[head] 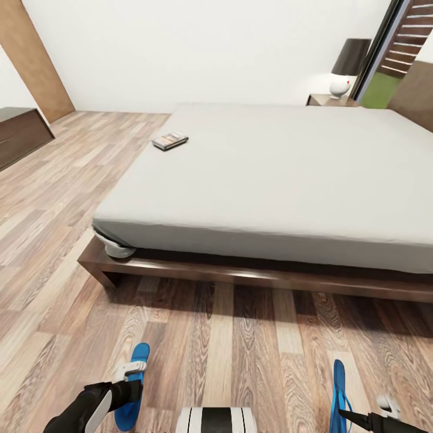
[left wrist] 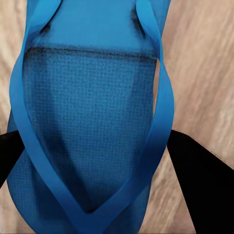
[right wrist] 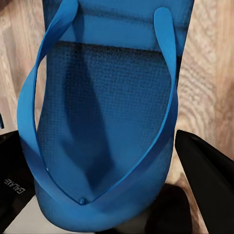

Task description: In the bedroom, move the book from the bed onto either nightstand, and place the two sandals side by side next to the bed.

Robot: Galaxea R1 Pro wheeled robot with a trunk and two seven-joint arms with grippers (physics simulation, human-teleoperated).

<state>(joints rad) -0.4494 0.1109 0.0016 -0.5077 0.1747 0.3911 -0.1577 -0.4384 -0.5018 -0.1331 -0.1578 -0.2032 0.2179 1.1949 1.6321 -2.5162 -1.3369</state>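
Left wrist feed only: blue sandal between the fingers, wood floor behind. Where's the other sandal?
Observer: The other sandal sits between the fingers of the right gripper. From the head camera it shows edge-on at lower right.
Operator: Book moved yet?
Observer: No. The book lies flat on the bed, close to the mattress's far left edge.
Operator: Any nightstand in sight?
Observer: One nightstand beyond the bed's far right side, with a dark-shaded lamp on top.
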